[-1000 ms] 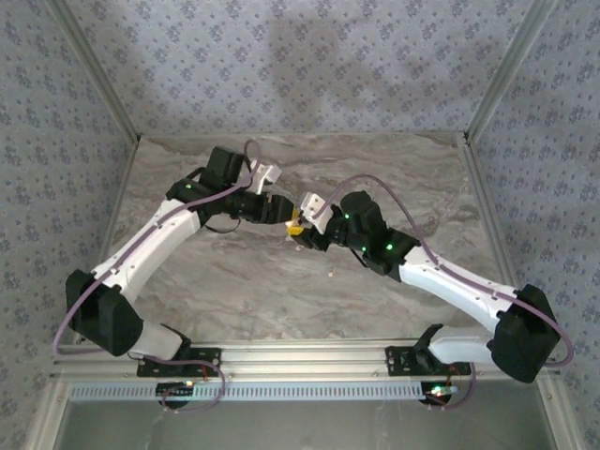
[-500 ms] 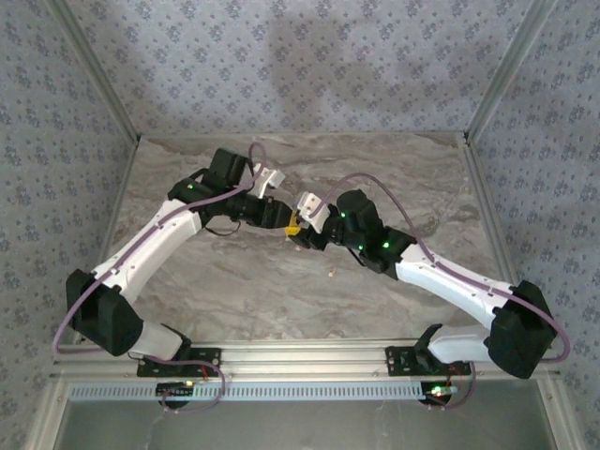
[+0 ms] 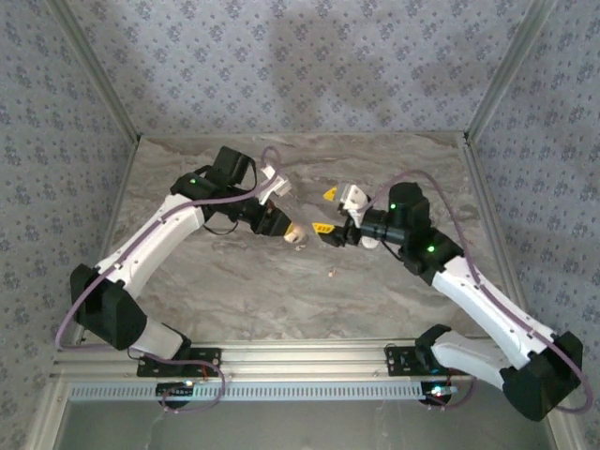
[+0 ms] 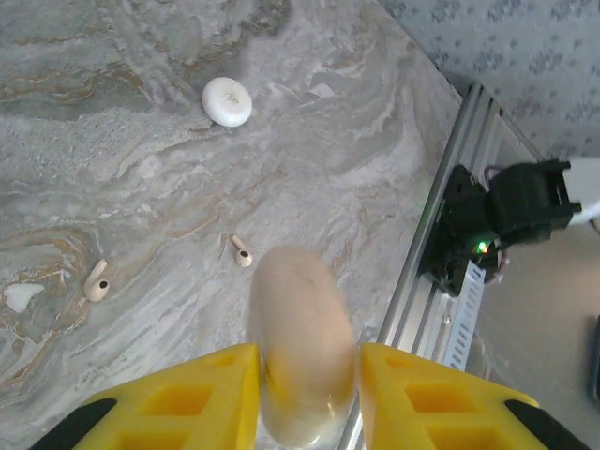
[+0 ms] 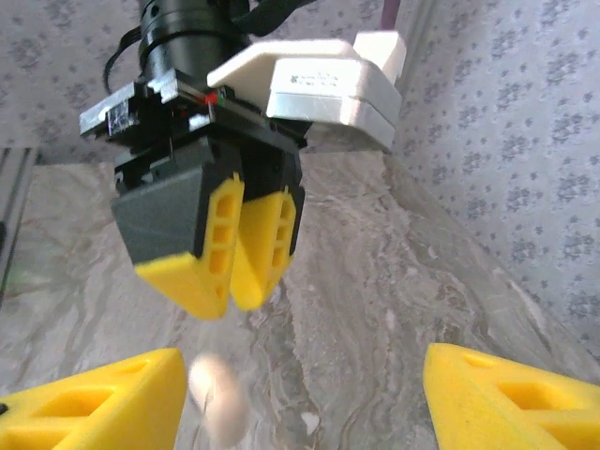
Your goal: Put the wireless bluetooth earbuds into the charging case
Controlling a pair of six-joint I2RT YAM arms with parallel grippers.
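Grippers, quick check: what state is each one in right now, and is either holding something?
Left gripper: shut on the charging case.
Right gripper: open, nothing between its fingers.

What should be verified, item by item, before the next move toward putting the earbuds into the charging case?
1. Charging case sits between the fingers of the left tool: ok.
2. Hold is firm: cannot tell; the case looks blurred.
3. Right tool open, not gripping the case: ok.
4. Case lid open: cannot tell; it shows edge-on.
5. Earbud and second earbud lie free on the table: ok.
6. White disc apart from both earbuds: ok.
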